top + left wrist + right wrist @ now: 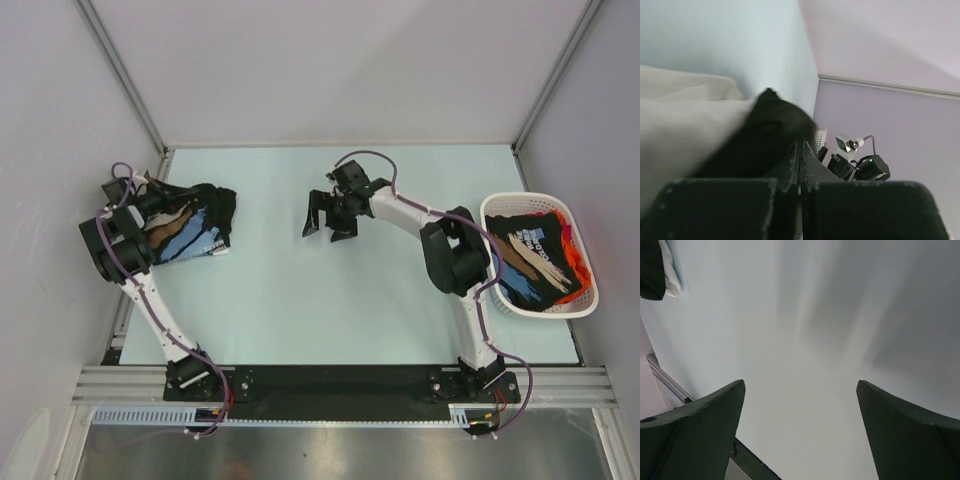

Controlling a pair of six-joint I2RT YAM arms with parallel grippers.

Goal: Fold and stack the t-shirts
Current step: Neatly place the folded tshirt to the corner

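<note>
A folded stack of t-shirts (pixel 195 228), black cloth with a blue, tan and white print on top, lies at the table's far left. My left gripper (pixel 163 206) is at the stack's left edge. In the left wrist view its fingers (pixel 799 150) are pressed shut, with black cloth (pixel 770 132) and white cloth (pixel 685 125) just beyond the tips; no cloth shows between the jaws. My right gripper (pixel 329 222) hangs open and empty over the bare table middle (pixel 800 385). More t-shirts, a dark printed one (pixel 528 255) and orange ones (pixel 575 262), lie in the basket.
The white slotted basket (pixel 492 215) stands at the right edge beside the right arm. Grey walls close in the table on the left, back and right. A corner of the stack (pixel 652 270) shows at the top left of the right wrist view.
</note>
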